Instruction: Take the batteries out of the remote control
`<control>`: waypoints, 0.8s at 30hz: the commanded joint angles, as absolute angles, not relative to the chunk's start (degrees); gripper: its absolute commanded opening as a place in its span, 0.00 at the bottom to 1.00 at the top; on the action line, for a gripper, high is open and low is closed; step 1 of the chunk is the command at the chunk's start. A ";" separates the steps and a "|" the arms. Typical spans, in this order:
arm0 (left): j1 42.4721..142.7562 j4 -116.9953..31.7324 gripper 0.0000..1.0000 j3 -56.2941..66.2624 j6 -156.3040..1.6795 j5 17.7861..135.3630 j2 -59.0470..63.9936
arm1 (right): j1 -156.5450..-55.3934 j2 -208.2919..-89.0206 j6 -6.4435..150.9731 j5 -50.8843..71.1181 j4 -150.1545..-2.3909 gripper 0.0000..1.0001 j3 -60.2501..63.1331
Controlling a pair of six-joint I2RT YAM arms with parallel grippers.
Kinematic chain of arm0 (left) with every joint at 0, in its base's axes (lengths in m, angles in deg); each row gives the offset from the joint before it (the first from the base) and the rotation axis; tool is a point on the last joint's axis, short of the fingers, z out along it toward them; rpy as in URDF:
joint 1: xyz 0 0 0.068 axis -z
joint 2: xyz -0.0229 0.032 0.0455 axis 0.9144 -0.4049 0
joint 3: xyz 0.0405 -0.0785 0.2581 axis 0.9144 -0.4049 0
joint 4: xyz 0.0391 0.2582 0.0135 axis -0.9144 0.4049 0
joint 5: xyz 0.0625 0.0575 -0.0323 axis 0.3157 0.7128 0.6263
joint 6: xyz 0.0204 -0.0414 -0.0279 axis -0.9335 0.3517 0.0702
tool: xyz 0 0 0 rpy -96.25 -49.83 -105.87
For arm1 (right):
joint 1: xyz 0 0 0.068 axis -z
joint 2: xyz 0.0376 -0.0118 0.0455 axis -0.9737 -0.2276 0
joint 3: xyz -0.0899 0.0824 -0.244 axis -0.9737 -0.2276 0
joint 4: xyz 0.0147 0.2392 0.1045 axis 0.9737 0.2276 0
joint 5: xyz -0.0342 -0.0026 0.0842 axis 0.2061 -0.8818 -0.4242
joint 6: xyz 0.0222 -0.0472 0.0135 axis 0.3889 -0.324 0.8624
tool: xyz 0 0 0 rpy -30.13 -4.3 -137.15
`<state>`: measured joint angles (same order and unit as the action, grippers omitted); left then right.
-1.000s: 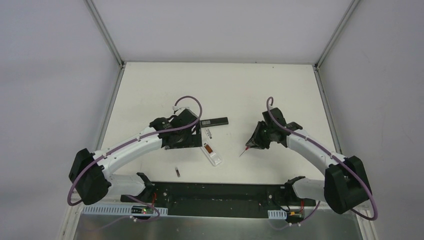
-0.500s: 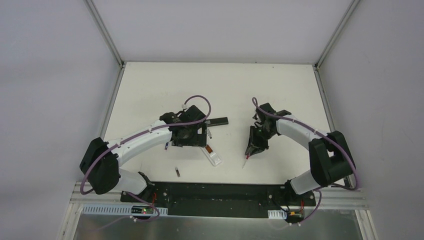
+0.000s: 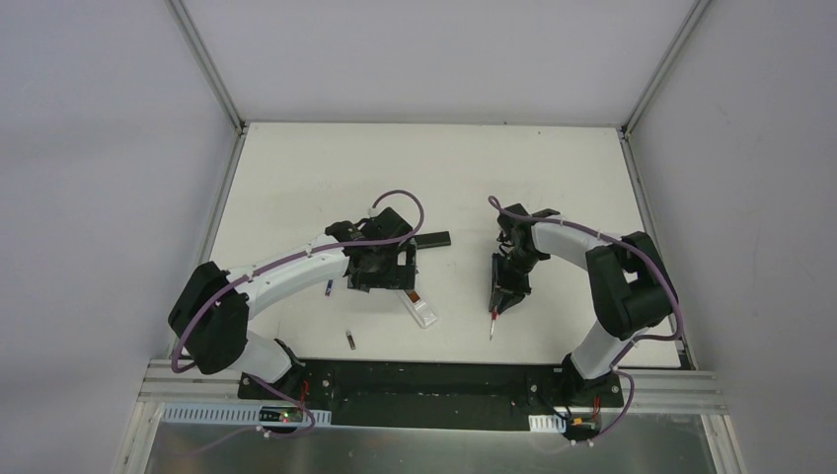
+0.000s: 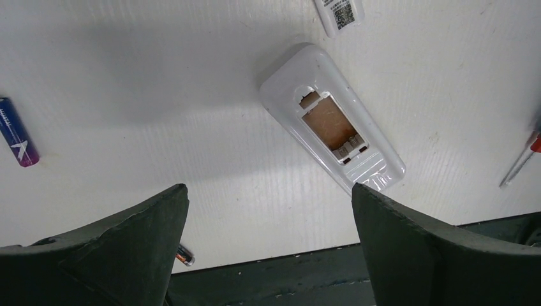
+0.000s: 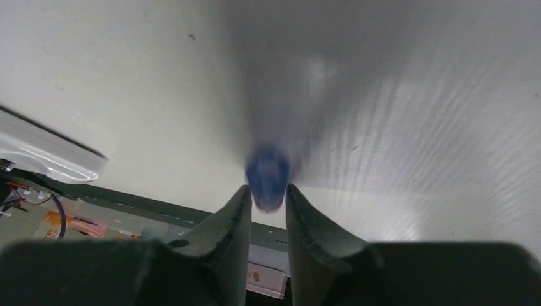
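Observation:
The white remote (image 4: 332, 121) lies back-up with its battery bay open and empty; it also shows in the top view (image 3: 421, 308). A blue battery (image 4: 18, 132) lies on the table to its left, also seen in the top view (image 3: 329, 287). A dark and orange battery (image 4: 185, 256) lies near the front edge, in the top view (image 3: 349, 340) too. My left gripper (image 4: 268, 188) is open and empty above the table beside the remote, in the top view (image 3: 378, 276). My right gripper (image 5: 266, 188) is opening around the blue-handled screwdriver (image 5: 268, 173), its tip (image 3: 493, 326) pointing at the near edge.
A black remote (image 3: 432, 239) lies behind the left gripper. A small white cover piece (image 4: 338, 11) lies beyond the white remote. The dark base rail (image 3: 424, 380) runs along the table's near edge. The screwdriver tip shows at the right of the left wrist view (image 4: 518, 164).
My left arm has moved right, over the white remote, and a blue battery now lies uncovered to its left. My right gripper has swung the screwdriver round toward the near edge.

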<state>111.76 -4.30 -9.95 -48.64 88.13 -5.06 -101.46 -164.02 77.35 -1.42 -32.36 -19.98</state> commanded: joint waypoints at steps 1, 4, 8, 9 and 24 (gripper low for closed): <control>111.21 -4.74 0.99 -9.46 -48.11 88.41 -3.78 | -101.27 -164.17 76.26 3.05 -30.70 0.35 -18.46; 111.23 -4.75 0.99 -9.79 -47.94 89.41 -3.13 | -101.27 -163.00 76.50 3.28 -31.12 0.41 -18.56; 111.23 -4.76 0.99 -10.35 -47.45 91.20 -1.73 | -101.70 -159.58 77.74 4.76 -30.63 0.46 -18.19; 111.24 -4.76 0.99 -10.74 -47.13 92.10 -1.05 | -102.11 -157.63 78.31 5.76 -30.74 0.49 -18.13; 96.35 -0.73 0.99 -21.37 -44.43 96.38 21.01 | -125.29 -155.81 85.26 9.37 -50.23 0.87 -14.65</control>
